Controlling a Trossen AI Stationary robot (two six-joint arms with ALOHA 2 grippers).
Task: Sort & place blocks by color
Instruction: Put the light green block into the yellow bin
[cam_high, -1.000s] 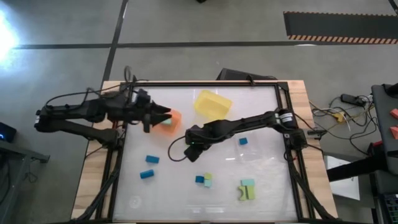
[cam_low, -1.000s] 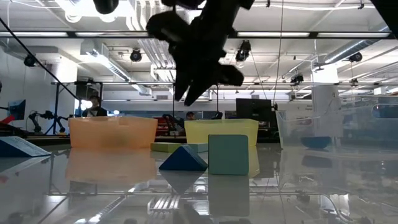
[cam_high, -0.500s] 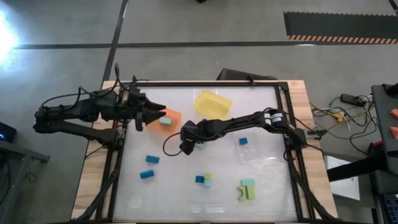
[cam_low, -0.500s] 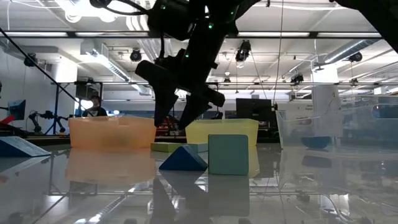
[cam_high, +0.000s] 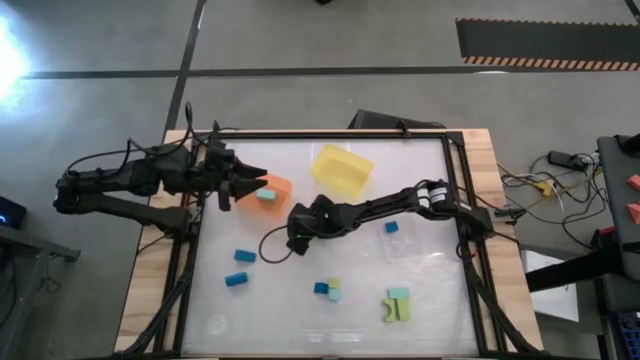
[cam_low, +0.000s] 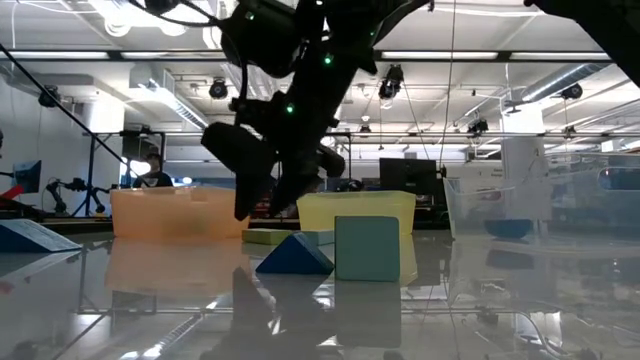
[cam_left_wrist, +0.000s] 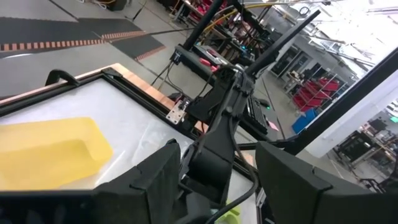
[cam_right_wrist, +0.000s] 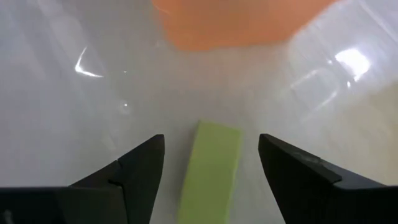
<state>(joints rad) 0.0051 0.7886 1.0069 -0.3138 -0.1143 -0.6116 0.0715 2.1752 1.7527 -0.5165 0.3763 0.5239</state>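
Spreading wide within the last second, the right hand (cam_right_wrist: 205, 180) now straddles the yellow-green bar (cam_right_wrist: 210, 168) just beside the orange tray (cam_high: 275, 190), ready to grasp; the left hand (cam_high: 262, 179), part-open and empty, hovers at that tray.

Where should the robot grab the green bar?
Across its long sides, near the middle, from above. The green bar lies flat between the right gripper's open fingers, lengthwise along the gap, so closing pinches its narrow width.
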